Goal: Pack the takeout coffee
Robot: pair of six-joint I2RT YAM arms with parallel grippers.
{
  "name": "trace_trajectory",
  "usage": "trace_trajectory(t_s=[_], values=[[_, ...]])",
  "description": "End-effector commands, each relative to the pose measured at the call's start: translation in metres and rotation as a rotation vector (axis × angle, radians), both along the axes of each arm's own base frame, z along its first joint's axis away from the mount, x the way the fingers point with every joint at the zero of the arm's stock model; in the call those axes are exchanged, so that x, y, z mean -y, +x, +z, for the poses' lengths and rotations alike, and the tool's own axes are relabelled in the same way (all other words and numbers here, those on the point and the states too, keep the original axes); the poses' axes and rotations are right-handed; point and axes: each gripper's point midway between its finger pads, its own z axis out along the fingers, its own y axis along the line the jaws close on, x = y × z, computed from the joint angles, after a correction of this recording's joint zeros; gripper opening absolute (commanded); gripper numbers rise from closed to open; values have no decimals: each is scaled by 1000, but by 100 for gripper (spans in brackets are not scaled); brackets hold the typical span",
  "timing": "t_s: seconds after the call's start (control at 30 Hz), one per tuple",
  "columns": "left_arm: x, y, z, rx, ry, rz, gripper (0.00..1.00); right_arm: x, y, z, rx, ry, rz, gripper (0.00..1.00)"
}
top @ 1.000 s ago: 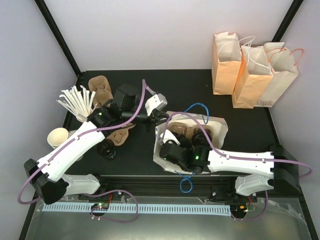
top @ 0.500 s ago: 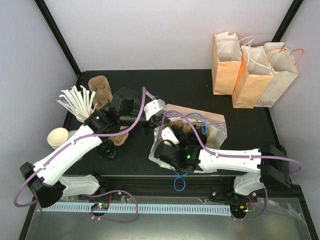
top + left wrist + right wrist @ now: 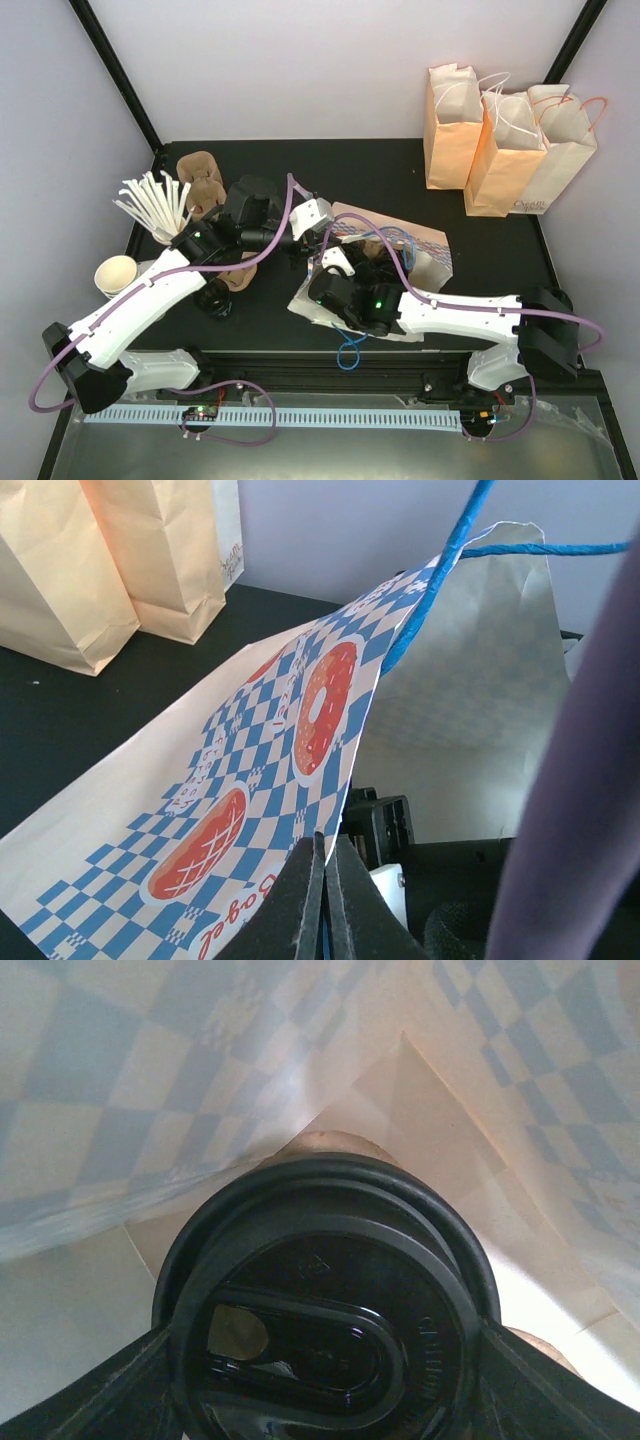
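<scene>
The takeout coffee (image 3: 325,1310), a black cup with a round black lid, fills the right wrist view. My right gripper (image 3: 325,1370) is shut on it, one finger at each side of the lid, inside the checkered paper bag (image 3: 150,1080). From above, the bag (image 3: 425,245) lies tilted at the table's middle, with my right arm (image 3: 450,310) reaching into it and the cup hidden. My left gripper (image 3: 325,855) is shut on the bag's printed edge (image 3: 250,780) and holds it up. From above, that gripper (image 3: 312,240) is at the bag's left end.
A second black lidded cup (image 3: 213,297) stands on the table under the left arm. Brown pulp carriers (image 3: 200,175), white sticks (image 3: 150,205) and cream cups (image 3: 115,275) crowd the left side. Three tan paper bags (image 3: 510,140) stand at the back right. A blue handle loop (image 3: 350,355) hangs at the near edge.
The bag has tipped over from mouth-up to lying tilted, its checkered side now showing. My right gripper has moved slightly toward the back. The left gripper stayed nearly in place.
</scene>
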Motion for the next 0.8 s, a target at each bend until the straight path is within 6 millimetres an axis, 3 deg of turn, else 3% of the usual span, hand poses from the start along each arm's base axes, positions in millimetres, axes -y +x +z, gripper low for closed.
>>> trace_trajectory(t_s=[0.0, 0.23, 0.5, 0.77], values=[[5, -11, 8, -9, -28, -61, 2, -5, 13, 2, 22, 39, -14, 46], [8, -8, 10, -36, -29, -52, 2, -3, 19, 2, 22, 45, -17, 46], [9, -7, 12, -69, -27, -44, 1, -12, 7, -13, -71, 64, 86, 46], [9, -5, 12, -80, -18, -36, 2, -7, 11, -33, -80, -49, 67, 45]])
